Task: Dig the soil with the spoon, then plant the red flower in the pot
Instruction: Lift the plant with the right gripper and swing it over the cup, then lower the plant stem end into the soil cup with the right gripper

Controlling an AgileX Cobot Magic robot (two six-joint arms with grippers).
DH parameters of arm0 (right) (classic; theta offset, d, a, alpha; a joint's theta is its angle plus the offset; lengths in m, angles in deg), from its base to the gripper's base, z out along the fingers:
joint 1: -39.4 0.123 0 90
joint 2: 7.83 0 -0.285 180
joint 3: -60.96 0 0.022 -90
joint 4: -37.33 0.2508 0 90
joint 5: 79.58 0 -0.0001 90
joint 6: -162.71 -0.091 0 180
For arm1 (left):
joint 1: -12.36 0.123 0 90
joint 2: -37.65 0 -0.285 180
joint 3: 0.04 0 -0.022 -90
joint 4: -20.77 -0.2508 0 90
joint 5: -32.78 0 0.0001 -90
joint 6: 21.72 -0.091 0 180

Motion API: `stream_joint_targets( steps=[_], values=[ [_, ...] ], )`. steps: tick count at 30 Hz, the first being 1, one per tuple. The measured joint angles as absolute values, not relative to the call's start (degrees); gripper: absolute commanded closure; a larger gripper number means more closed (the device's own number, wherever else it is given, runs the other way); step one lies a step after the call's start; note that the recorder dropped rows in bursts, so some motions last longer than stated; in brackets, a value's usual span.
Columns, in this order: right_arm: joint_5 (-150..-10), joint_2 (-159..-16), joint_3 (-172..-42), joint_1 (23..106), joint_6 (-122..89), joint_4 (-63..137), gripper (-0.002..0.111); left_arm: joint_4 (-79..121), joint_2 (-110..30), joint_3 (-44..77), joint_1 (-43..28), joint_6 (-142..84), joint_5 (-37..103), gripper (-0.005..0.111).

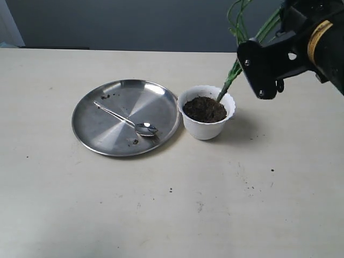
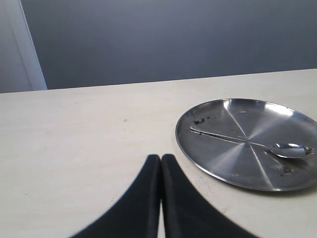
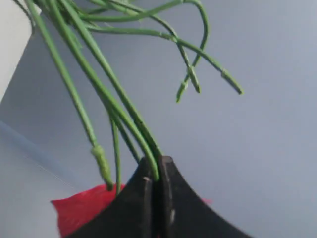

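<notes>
- Exterior view: the small white plastic pot with the scalloped rim [image 1: 206, 114] is seen on the pale table [image 1: 161, 215], just right of the round steel plate [image 1: 107, 137]. It is filled with dark brown crumbly soil [image 1: 204, 109]. The slim silver teaspoon [image 1: 128, 121] is laid on the plate, its bowl toward the pot. The green stems of the artificial red flower [image 1: 228, 80] are set into the soil at the pot's far right edge and are tilted up toward the black right gripper [image 1: 262, 63]; the blooms are hidden here.
- Left wrist view: the left gripper [image 2: 161, 163] is shown with its fingers pressed together on nothing, well apart from the plate and spoon.
- Right wrist view: the right gripper's jaws are clenched on the thin green stems, and a red bloom is glimpsed behind the fingers [image 3: 143, 198].
- Judgement: planting seems to be under way. The stems should be brought upright and pressed deeper toward the middle of the soil before release, so that the pot is not tipped.
</notes>
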State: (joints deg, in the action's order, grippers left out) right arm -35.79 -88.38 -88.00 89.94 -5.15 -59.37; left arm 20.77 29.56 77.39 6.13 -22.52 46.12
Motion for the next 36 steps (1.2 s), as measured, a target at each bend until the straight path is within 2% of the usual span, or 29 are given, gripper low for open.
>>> stream_joint_targets(
  steps=[21,25,30,32,36],
  values=[
    [-24.72,-109.94,-107.5,89.94,-0.72,-61.87,0.109,20.77,29.56,77.39,6.13,-22.52,46.12,0.106],
    [-17.0,-110.67,-108.02,89.94,-7.37,-61.97,0.109,20.77,29.56,77.39,6.13,-22.52,46.12,0.106],
    [-11.55,-108.64,-108.14,89.94,-26.67,-60.26,0.109,20.77,29.56,77.39,6.13,-22.52,46.12,0.106],
    [-11.42,-107.05,-108.27,89.94,-26.43,-57.23,0.109,20.77,29.56,77.39,6.13,-22.52,46.12,0.106],
    [-17.02,-103.9,-106.3,89.94,-12.74,-54.73,0.109,20.77,29.56,77.39,6.13,-22.52,46.12,0.106]
  ],
)
